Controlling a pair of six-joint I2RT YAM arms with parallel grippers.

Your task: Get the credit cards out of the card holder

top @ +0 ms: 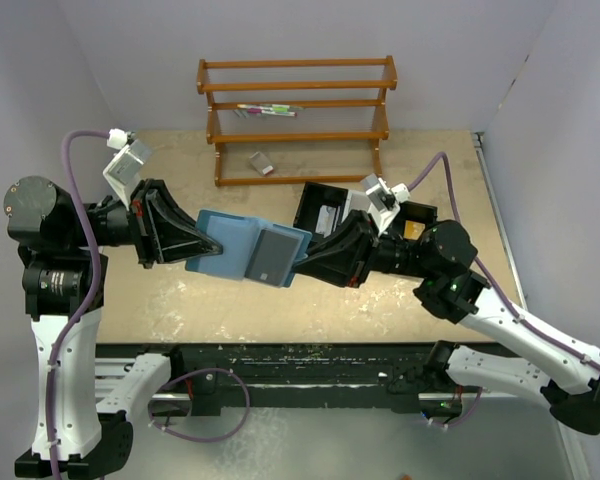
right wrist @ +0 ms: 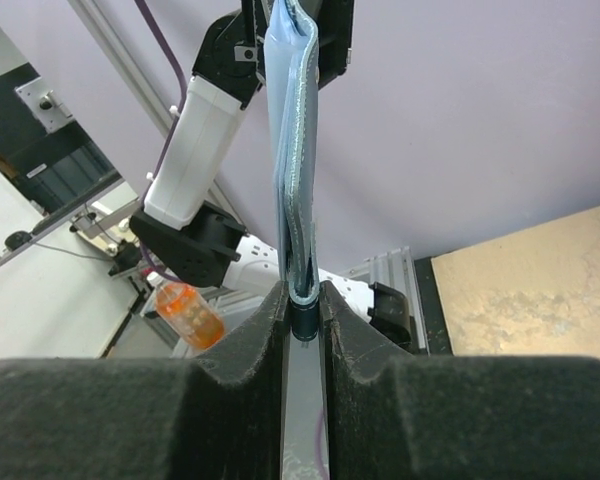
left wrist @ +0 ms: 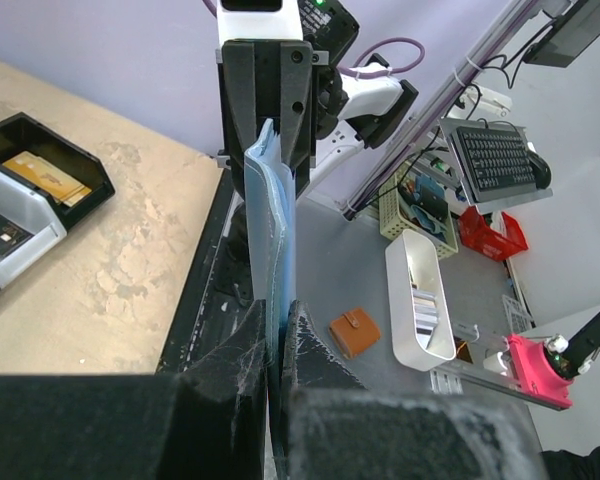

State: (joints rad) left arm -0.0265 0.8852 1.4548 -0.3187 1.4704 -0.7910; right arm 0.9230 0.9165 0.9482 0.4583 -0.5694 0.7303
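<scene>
Grip status: my left gripper [top: 202,243] is clamped tight on the left end of the card holder [top: 223,245]. It hangs opened flat above the middle of the table [top: 380,310], with its long axis running left to right between my arms. My right gripper [top: 305,257] is narrowed onto the right-hand edge of the dark grey credit card [top: 272,255] in the holder's right half. Extraction direction, as I judge it, is rightward along that axis. Beyond, toward the far edge, sits the black tray [top: 315,205].
</scene>
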